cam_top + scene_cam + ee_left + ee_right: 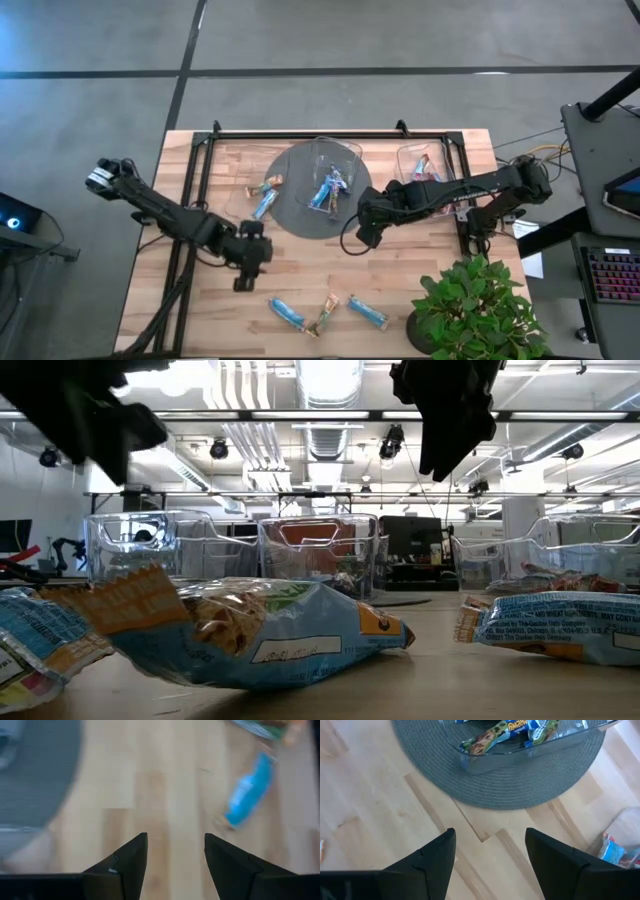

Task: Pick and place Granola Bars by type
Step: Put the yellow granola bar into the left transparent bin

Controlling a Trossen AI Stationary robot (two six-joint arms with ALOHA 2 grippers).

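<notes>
fingers spread and holding nothing, my left gripper (244, 283) is hovering over bare wood, with three bars (327, 313) lying loose near the table's (440, 255) front edge. more bars (329, 187) are sitting in the middle bin (352, 152) on the grey mat (290, 212). my right gripper (362, 239) is hanging beside that mat, parted and empty.

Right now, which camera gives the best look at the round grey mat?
The high view: the round grey mat shows whole there, with a clear bin resting on it. The right wrist view shows only part of it under that bin, top cut off. The left wrist view catches a blurred edge. The low view shows only a thin dark sliver.
</notes>
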